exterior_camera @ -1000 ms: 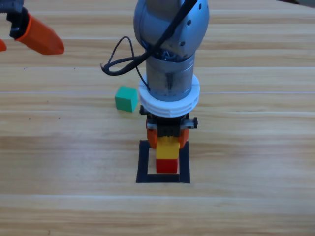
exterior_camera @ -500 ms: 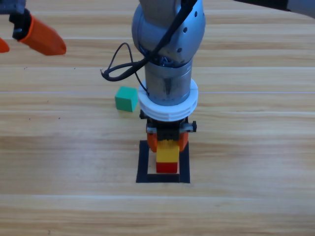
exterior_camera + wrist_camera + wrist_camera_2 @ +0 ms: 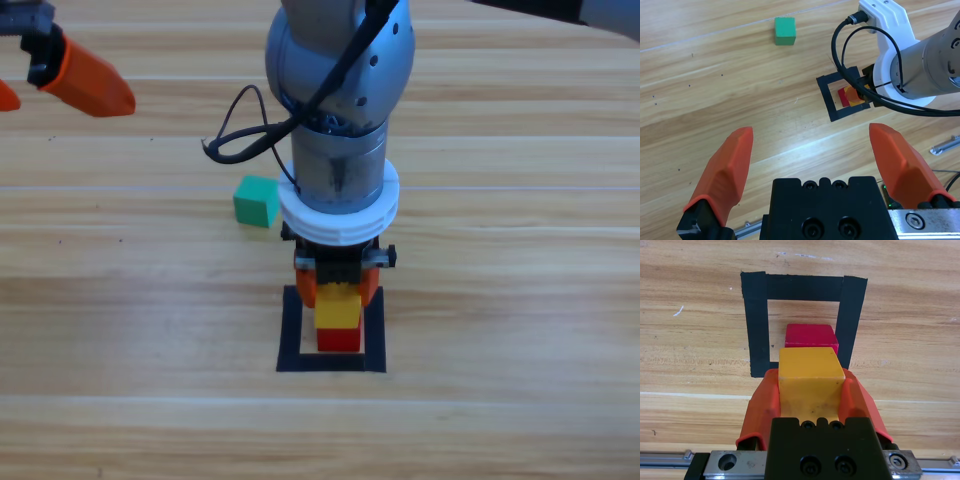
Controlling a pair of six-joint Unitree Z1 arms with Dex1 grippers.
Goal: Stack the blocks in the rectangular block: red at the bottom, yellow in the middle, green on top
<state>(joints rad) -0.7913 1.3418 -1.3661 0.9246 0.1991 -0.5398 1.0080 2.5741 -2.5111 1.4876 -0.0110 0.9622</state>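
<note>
R gripper point(image 3: 338, 283) at centre of table point(image 3: 520, 300), pointing down over tape rectangle point(image 3: 292, 330), jaws clamped on both sides of yellow cube point(image 3: 339, 308). In R wrist view yellow cube point(image 3: 810, 378) sits between the two orange jaws, touching each. Red cube point(image 3: 339, 339) inside the rectangle, resting on wood in hollow centre, nearer the outline's camera-side edge in high view. Yellow directly over red; high view shows yellow's lower edge meeting red's top, can't tell if fully resting or a hair above. R wrist view: red cube point(image 3: 810, 335) just beyond yellow, inside black outline point(image 3: 756, 320), close to the outline's right-hand strip.

Green cube point(image 3: 256, 201) alone on wood, outside the rectangle, up and left of it in high view, near R arm's wrist but apart from it, not touching anything. Also seen in L wrist view point(image 3: 785, 31), far side, well apart from tape.

L gripper point(image 3: 45, 80) parked at top-left corner of high view, jaws spread wide, nothing between them; L wrist view point(image 3: 815, 155) confirms gap w/ bare wood.
</note>
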